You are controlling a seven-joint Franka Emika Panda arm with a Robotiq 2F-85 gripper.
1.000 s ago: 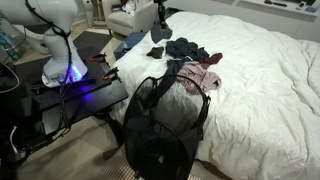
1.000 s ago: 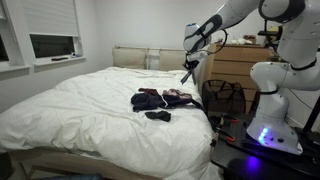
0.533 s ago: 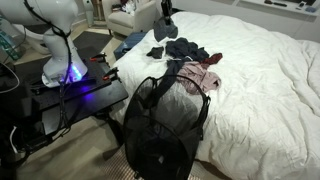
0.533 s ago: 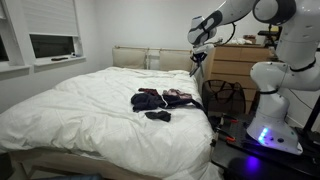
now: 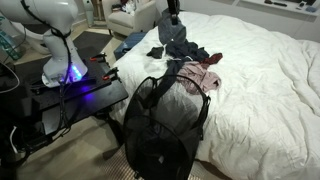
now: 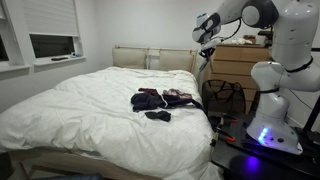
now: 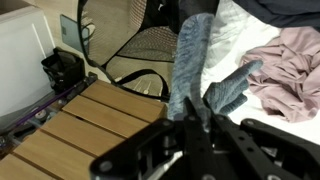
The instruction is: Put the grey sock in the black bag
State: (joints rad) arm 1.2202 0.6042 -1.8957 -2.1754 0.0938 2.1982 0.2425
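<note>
A grey sock [image 7: 190, 60], a black bag [image 5: 160, 130], white bedding [image 5: 260, 70], a pink garment [image 7: 290, 70].

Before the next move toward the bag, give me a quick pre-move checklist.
1. Claw shut on the limp grey fabric sock: ok.
2. Sock hanging clear of the white bed and the dark-and-pink clothes pile: ok.
3. Large black mesh bag upright beside the bed: ok.
4. Bag mouth open: ok.
5. Claw above the bag: not ok; in the wrist view the bag sits off to one side.
</note>
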